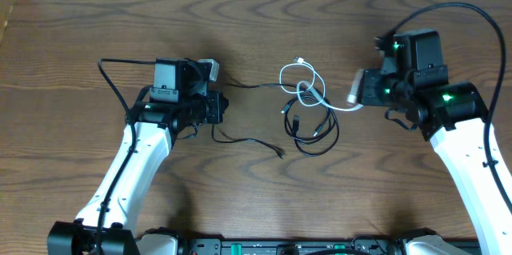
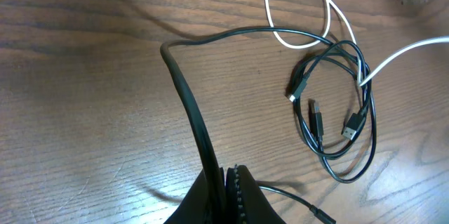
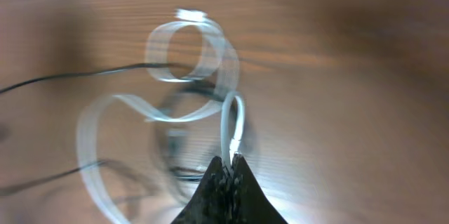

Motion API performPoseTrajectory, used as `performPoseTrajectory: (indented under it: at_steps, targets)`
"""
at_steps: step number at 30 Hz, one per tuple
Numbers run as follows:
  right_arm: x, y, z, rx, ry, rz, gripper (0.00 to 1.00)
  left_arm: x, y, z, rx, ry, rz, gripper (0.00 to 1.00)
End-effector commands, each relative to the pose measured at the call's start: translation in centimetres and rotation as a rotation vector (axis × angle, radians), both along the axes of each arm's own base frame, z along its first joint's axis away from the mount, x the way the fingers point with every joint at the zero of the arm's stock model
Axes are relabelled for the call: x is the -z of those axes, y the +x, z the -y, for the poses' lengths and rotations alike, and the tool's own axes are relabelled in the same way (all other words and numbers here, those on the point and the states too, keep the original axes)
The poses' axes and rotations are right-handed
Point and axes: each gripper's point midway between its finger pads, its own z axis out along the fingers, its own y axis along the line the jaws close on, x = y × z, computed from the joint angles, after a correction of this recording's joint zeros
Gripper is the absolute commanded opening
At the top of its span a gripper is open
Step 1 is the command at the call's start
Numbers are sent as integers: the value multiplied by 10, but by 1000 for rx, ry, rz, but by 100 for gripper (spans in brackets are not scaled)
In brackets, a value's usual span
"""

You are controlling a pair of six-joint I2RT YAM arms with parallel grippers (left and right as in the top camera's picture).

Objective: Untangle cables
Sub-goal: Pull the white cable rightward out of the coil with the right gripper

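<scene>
Both jaws grip: black cable (image 2: 189,104) left, white cable (image 3: 235,122) right.

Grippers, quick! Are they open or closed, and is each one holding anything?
Left gripper: jaws closed on the black cable.
Right gripper: jaws closed on the white cable.

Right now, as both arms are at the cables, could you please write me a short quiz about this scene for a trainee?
1. True or false: the left gripper is shut on a black cable.
2. What does the right gripper hold? A: a black cable. B: the white cable. C: nothing.
3. Fill the gap: in the overhead view, the tangle lies ___ the two grippers.

Key: 1 true; 2 B; 3 between.
</scene>
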Motion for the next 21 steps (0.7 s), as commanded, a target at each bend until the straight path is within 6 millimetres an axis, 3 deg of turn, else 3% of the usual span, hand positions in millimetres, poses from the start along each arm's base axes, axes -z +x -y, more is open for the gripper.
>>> performPoseTrajectory:
  at_steps: [1,13,14,17,18,20,21]
  targets:
    - [-3,0,68,346,-234,27,1,2,-4,-2,8,12,6,8]
    - [1,-34,125,648,-376,-51,4,2,-5,-2,10,13,5,8]
    - [2,-36,129,659,-379,-58,10,2,-4,-2,10,13,6,8]
    - [2,-37,134,663,-382,-67,50,2,-4,-2,9,13,7,8]
    - [2,-36,134,647,-387,-68,55,2,-4,-2,9,13,8,8]
    - [3,-34,130,599,-389,-72,76,2,-4,-2,9,13,7,8]
    - [3,-32,128,580,-385,-73,78,2,-4,-2,9,13,7,8]
